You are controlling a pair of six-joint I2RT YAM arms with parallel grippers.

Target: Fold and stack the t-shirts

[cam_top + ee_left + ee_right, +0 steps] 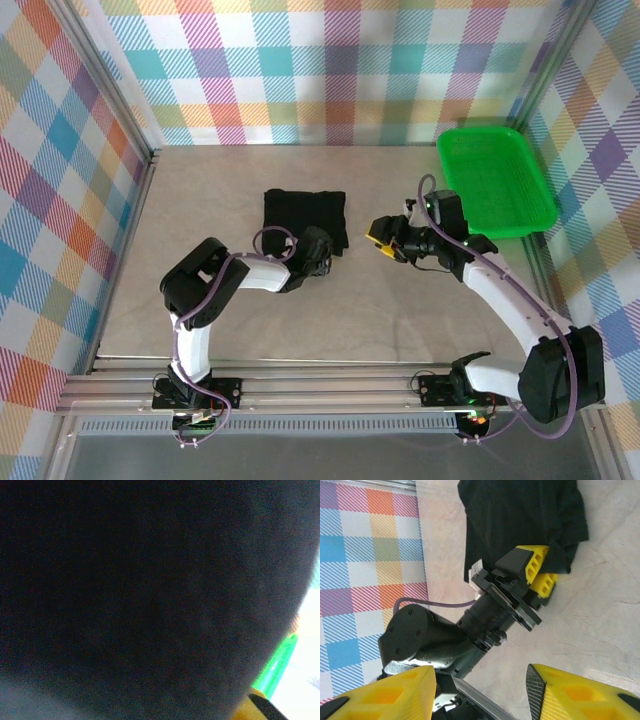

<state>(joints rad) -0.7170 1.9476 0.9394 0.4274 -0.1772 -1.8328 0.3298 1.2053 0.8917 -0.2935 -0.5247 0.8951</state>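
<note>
One black t-shirt lies folded into a rough square in the middle of the table. My left gripper sits at its near right corner. The right wrist view shows that gripper's yellow fingers pressed close together with the dark cloth bunched around them. Black fabric covers almost the whole left wrist view. My right gripper hovers just right of the shirt, pointing at it. Its jaws stand open with nothing between them.
A bright green plastic tray stands at the back right; its rim shows as a green strip in the left wrist view. Bare table lies in front of the shirt. Checked walls close in the back and both sides.
</note>
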